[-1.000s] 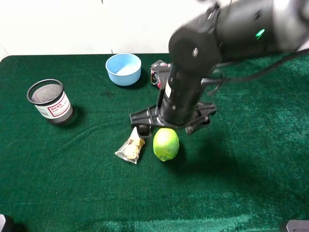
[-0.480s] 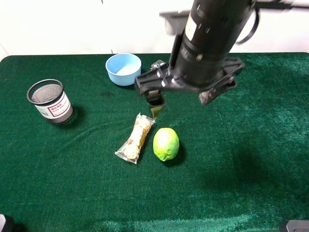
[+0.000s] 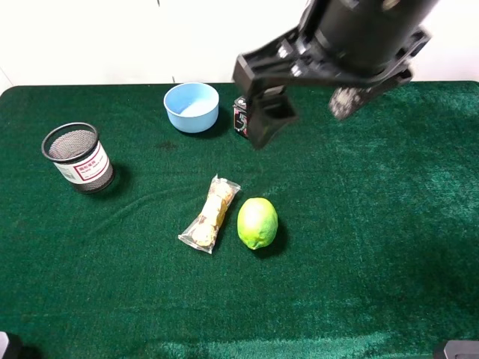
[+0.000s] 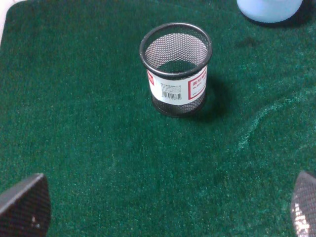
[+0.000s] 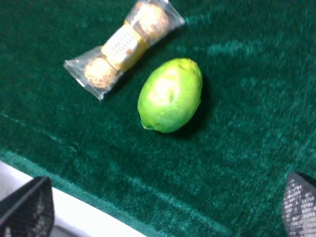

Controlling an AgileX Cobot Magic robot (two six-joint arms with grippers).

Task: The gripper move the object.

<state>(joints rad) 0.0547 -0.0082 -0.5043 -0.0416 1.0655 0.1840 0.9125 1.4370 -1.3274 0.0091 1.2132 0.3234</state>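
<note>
Risen since a second ago: right gripper [image 3: 310, 112], formerly low over the lime [image 3: 257, 223], now high near the table's far edge, jaws spread wide and empty; lime position unchanged. Lime: yellow-green, smooth, lying free on the green cloth [image 3: 389, 247] near the table's middle, untouched; in the right wrist view [image 5: 170, 96] it lies between and well clear of the two fingertips [image 5: 27, 210] at the frame corners. Cookie packet [image 3: 210, 214]: clear wrap, just beside the lime on its left in the high view, tilted, not touching as far as can be told; also seen in the right wrist view [image 5: 123, 41]. Tin [image 3: 241, 117]: small, dark, beyond the lime, partly hidden behind the gripper's finger. Bowl [image 3: 191, 106]: light blue, near the far edge, left of the tin; its lower side shows in the left wrist view [image 4: 269, 10]. Mesh cup [image 3: 78, 157]: black wire, white and red label, upright, well apart on the left; in the left wrist view [image 4: 176, 69]. Left gripper [image 4: 158, 210]: fingertips spread wide at the frame corners, nothing held, above bare cloth short of the cup.
</note>
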